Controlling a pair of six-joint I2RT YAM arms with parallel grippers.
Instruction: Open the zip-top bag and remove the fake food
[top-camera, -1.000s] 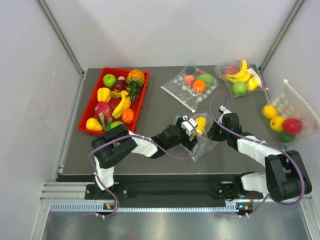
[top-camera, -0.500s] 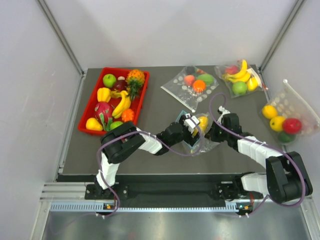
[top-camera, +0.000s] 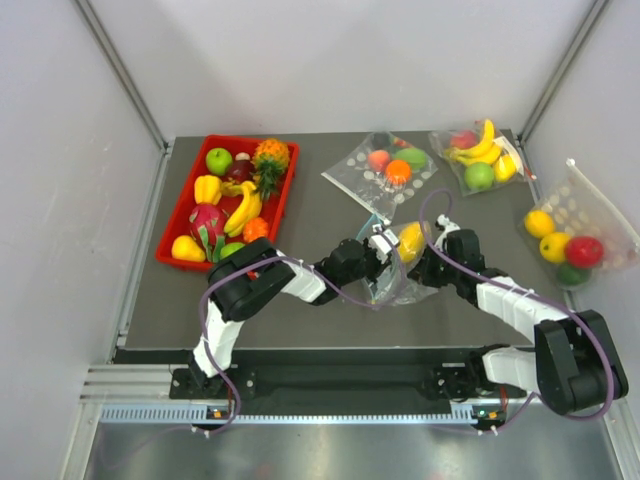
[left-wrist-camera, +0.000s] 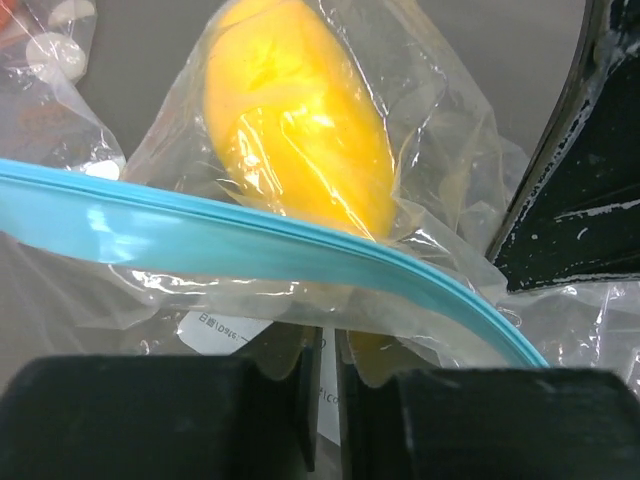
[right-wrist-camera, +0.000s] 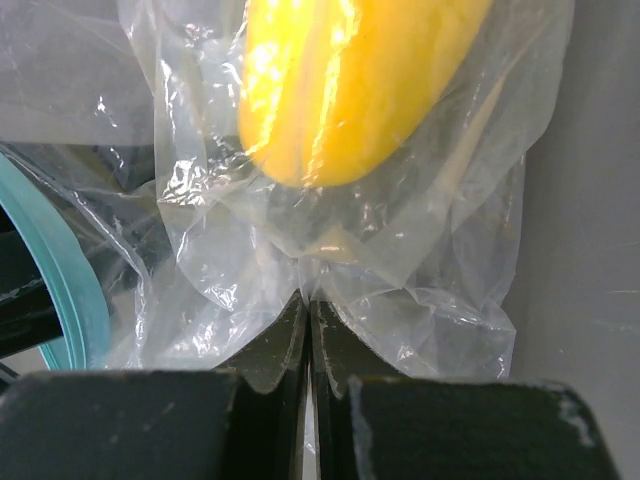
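The zip-top bag (top-camera: 392, 278) lies crumpled at the table's middle, between my two grippers. Its teal zip strip (left-wrist-camera: 250, 240) curves across the left wrist view. A yellow fake fruit (top-camera: 408, 240) shows inside the clear plastic (left-wrist-camera: 300, 120), and no other fake food can be made out. My left gripper (top-camera: 378, 248) sits at the bag's left side, its jaws (left-wrist-camera: 327, 335) pinched on a fold of film just under the strip. My right gripper (top-camera: 425, 262) holds the opposite side, shut (right-wrist-camera: 307, 300) on plastic below the fruit (right-wrist-camera: 350, 80).
A red tray (top-camera: 176, 222) full of fruit stands at the back left. A dotted bag (top-camera: 385, 170) and a bag with bananas (top-camera: 480, 155) lie along the far edge. Another dotted bag (top-camera: 570, 235) hangs over the right edge.
My left gripper moved right to the bag's mouth and closed from wide open onto the plastic. The bag shifted slightly towards the right. The right gripper stayed shut on it.
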